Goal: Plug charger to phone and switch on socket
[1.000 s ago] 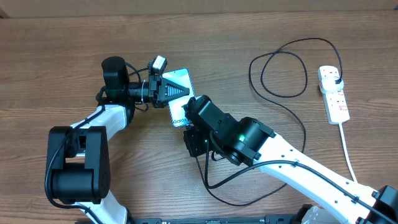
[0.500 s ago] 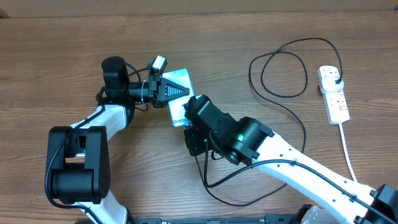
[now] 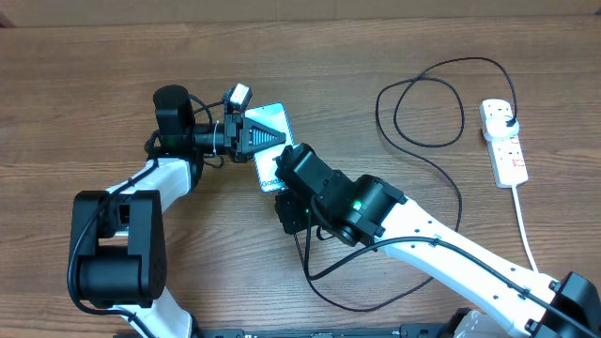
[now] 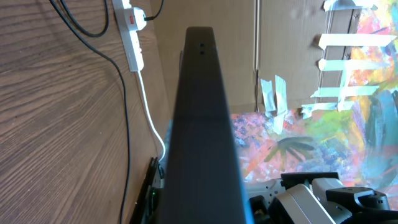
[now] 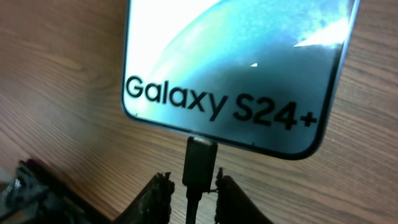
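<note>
The phone [image 3: 272, 115] has a light-blue screen reading "Galaxy S24+" [image 5: 236, 62]. My left gripper [image 3: 272, 138] is shut on it from the left, and the phone's dark edge [image 4: 202, 124] fills the middle of the left wrist view. The charger's small black connector [image 5: 200, 158] sits in the phone's bottom edge. My right gripper [image 5: 191, 179] stands open around it, with a gap on the left side and the right finger close. The black cable [image 3: 379, 105] loops across to its plug [image 3: 507, 119] in the white socket [image 3: 507, 150] at the far right.
The socket's thick white cord [image 3: 526, 235] runs toward the front right edge. The right arm's body [image 3: 362, 211] lies over the table's middle, above part of the cable. A cardboard wall [image 3: 300, 7] lines the back.
The right jaws opened a little around the connector. The right arm has shifted slightly toward the phone. The left arm and phone have not moved.
</note>
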